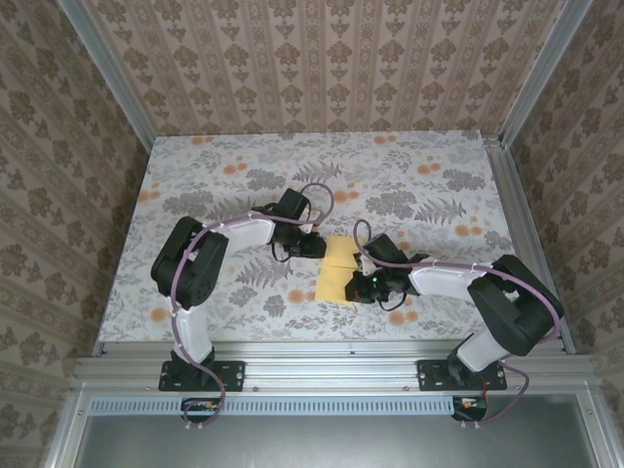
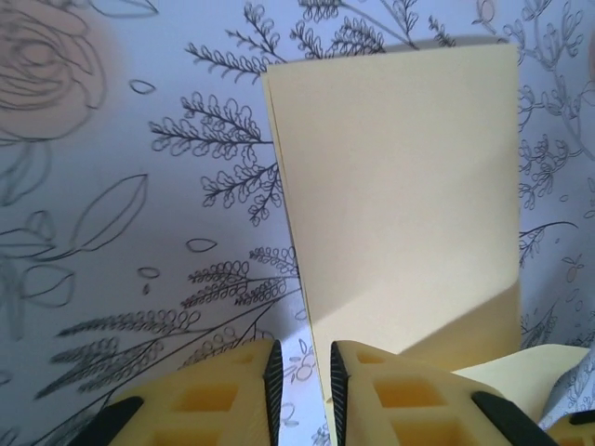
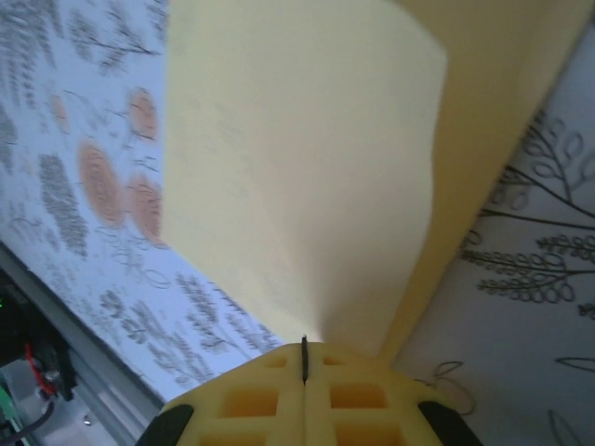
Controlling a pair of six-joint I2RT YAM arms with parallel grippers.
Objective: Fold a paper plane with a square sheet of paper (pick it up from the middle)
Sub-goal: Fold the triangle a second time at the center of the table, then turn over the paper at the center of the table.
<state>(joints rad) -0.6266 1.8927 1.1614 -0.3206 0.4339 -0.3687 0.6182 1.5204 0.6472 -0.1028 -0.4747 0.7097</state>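
Near the middle of the floral worktop, the folded square sheet of paper lies between both arms. The right tool is clamped on a lifted part of the sheet. The left tool has its fingers slightly apart at the paper's edge.

Setting is a robot lab cell: floral-print tabletop boxed in by wallpapered panels on aluminium extrusion posts, with left arm and right arm bolted to a rail at its near edge.

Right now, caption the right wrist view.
Right gripper shut on the yellow paper sheet, held above the floral tabletop.
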